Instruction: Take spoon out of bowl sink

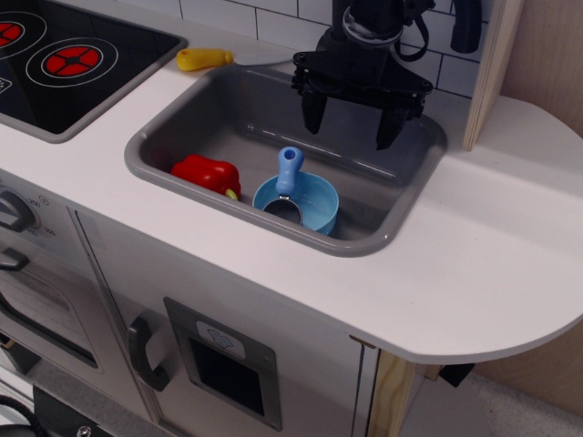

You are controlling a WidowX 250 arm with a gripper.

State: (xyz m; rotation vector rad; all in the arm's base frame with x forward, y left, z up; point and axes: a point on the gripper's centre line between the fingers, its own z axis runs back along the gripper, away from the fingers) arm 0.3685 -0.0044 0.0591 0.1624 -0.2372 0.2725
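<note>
The spoon [288,181] rests in the light blue bowl [310,205]; its blue handle sticks up over the bowl's back rim and its grey scoop lies inside. The bowl sits at the front of the grey sink [383,238], right of the middle. My black gripper [354,118] hangs open and empty above the back of the sink. It is up and to the right of the spoon and touches nothing.
A red toy pepper [207,173] lies in the sink left of the bowl. A yellow toy piece [204,59] lies on the white counter behind the sink. The black stovetop [64,64] is at far left. A wooden post [492,64] stands right of the gripper.
</note>
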